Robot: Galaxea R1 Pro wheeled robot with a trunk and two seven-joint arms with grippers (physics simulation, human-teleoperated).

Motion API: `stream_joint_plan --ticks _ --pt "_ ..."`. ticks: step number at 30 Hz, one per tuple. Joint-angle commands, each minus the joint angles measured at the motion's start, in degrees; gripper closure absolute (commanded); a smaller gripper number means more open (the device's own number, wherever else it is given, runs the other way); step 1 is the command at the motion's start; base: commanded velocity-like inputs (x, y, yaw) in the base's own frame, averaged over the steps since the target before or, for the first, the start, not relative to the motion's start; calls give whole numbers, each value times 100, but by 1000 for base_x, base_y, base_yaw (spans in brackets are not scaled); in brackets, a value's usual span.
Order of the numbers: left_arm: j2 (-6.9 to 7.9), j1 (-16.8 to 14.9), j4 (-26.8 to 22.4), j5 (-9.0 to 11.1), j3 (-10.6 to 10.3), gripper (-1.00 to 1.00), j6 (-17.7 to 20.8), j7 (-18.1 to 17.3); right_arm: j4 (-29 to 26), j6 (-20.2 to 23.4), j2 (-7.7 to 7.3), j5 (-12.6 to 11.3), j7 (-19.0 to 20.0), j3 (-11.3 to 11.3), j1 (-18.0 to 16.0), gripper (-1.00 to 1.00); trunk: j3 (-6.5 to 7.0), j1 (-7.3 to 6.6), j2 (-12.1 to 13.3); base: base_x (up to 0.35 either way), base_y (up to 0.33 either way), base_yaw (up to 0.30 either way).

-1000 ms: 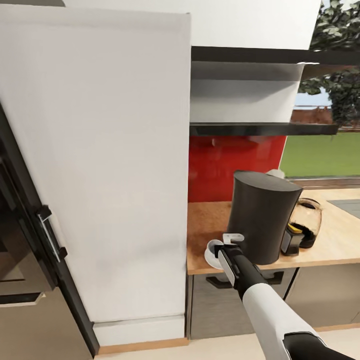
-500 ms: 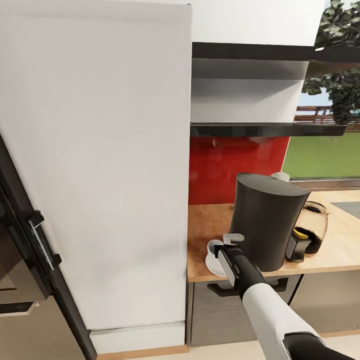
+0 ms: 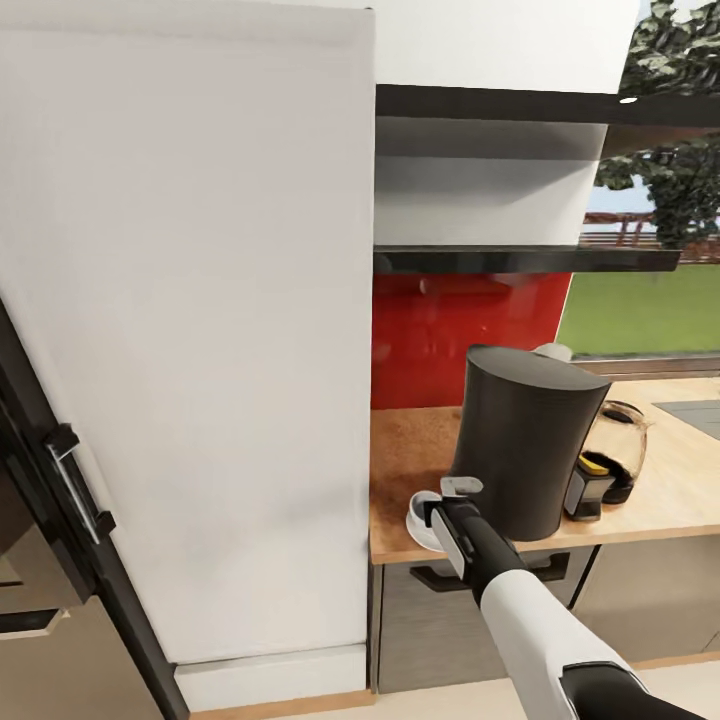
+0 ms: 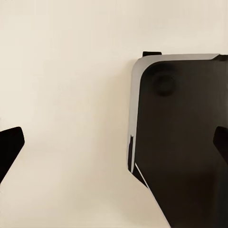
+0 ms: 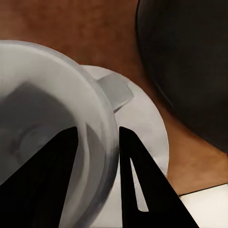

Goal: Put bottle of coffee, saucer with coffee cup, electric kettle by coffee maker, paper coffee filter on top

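Observation:
The tall dark grey coffee maker [image 3: 525,440] stands on the tan kitchen countertop [image 3: 405,440] near its left end. At its left foot the white saucer [image 3: 414,524] carries the coffee cup [image 3: 427,499]. My right gripper [image 3: 447,497] is at the cup. In the right wrist view the fingers [image 5: 137,185] straddle the wall of the coffee cup [image 5: 57,95], one inside and one outside, shut on it above the saucer [image 5: 147,128]. The glass electric kettle [image 3: 620,450] sits right of the coffee maker, with a small dark yellow-topped jar [image 3: 587,485] between them. My left gripper [image 4: 116,142] is open.
A tall white cabinet [image 3: 190,330] rises at the counter's left end, with a dark oven front [image 3: 40,500] beyond it. The black shelf [image 3: 520,260] runs above a red backsplash [image 3: 460,320]. Grey cabinet fronts [image 3: 440,610] sit below the counter. The left wrist view faces pale floor and my dark base [image 4: 185,142].
The whole head view has shifted slightly, so the camera moved. My right gripper stays at the cup on the saucer; nothing on the counter has moved.

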Motion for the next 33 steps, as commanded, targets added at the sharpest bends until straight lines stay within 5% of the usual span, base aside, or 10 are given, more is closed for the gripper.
stream_joint_plan --ticks 1,33 --pt "1 -3 10 -60 42 -100 -25 17 3 32 5 9 -7 3 -1 100 -2 2 -4 0 0 0" --pt "28 -4 10 -60 42 -100 -25 20 25 23 4 11 -21 -4 -1 100 -2 2 -4 0 0 -43"
